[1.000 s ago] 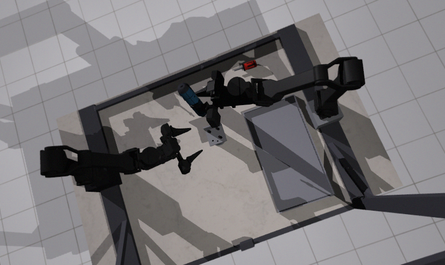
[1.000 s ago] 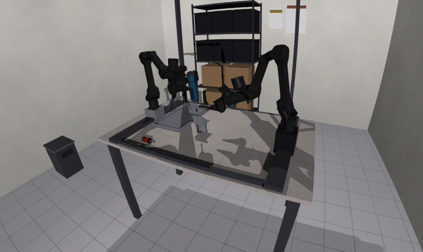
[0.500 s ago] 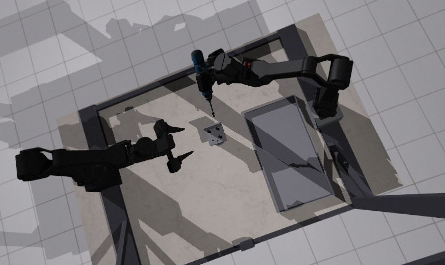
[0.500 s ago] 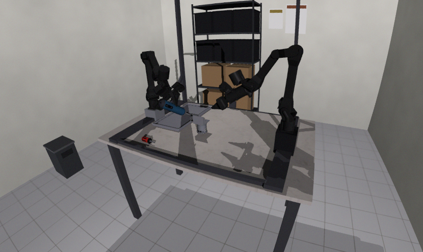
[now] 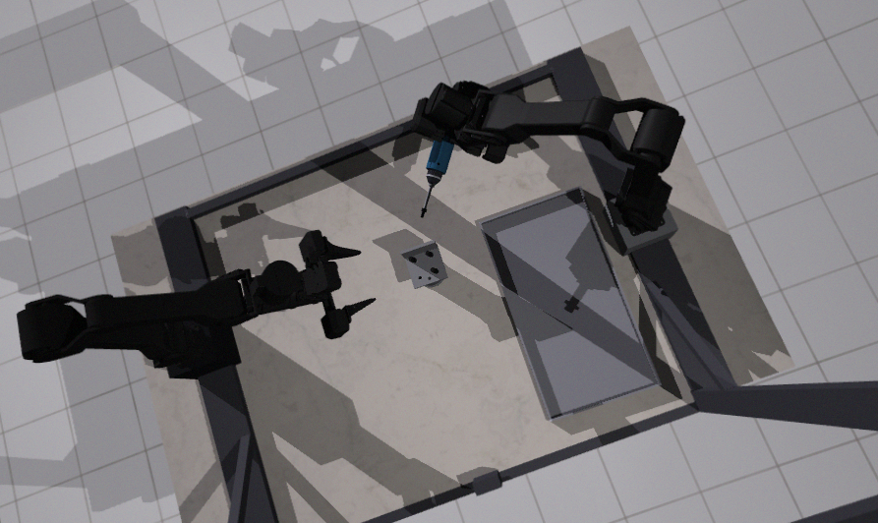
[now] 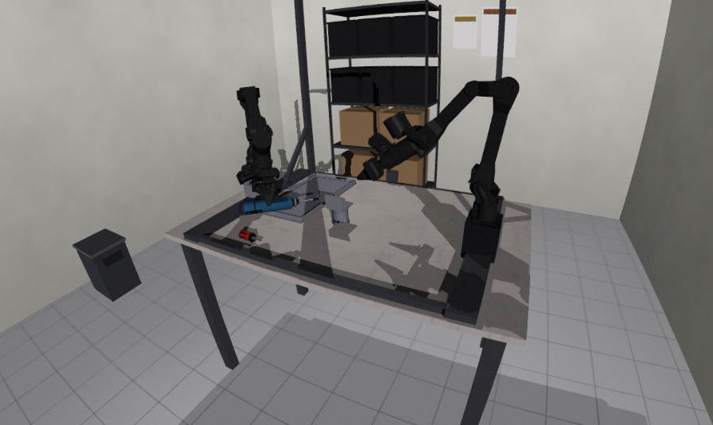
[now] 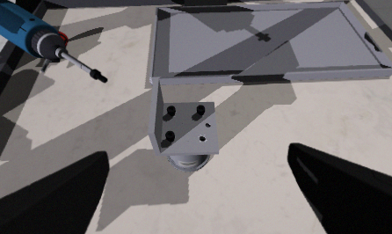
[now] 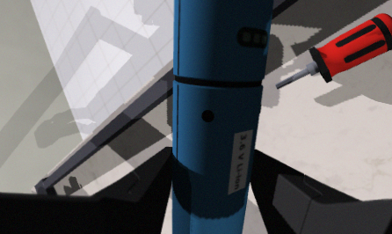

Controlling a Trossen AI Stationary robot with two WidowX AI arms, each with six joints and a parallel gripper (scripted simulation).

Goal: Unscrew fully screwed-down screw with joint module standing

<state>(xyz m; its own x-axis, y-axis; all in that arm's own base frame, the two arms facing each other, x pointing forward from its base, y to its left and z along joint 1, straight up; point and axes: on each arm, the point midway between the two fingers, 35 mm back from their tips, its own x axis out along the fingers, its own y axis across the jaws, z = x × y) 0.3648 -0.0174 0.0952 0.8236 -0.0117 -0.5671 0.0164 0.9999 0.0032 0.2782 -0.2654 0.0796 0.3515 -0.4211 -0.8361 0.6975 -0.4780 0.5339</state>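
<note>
Red screwdriver (image 6: 245, 235) (image 7: 64, 40) (image 8: 362, 46) exterior, hidden top; left gripper (image 5: 367, 275) (image 6: 362, 176) (image 7: 198, 150) apart, right gripper (image 5: 437, 134) (image 6: 268, 201) (image 8: 214, 151) clamping blue driver (image 5: 439, 156) (image 6: 279, 204) (image 7: 15, 28) (image 8: 217, 101).

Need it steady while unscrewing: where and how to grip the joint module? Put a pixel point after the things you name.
Probably the joint module's round body (image 5: 435, 282) (image 6: 340, 216) (image 7: 188, 162), below the bracket (image 5: 425, 267) (image 6: 336, 202) (image 7: 186, 124), from the side, fingers straddling it: it stands upright and the bracket covers its top.

Open gap between bracket (image 5: 424, 272) (image 6: 338, 202) (image 7: 186, 127) and tray (image 5: 516, 312) (image 6: 295, 217) (image 7: 199, 81)
</note>
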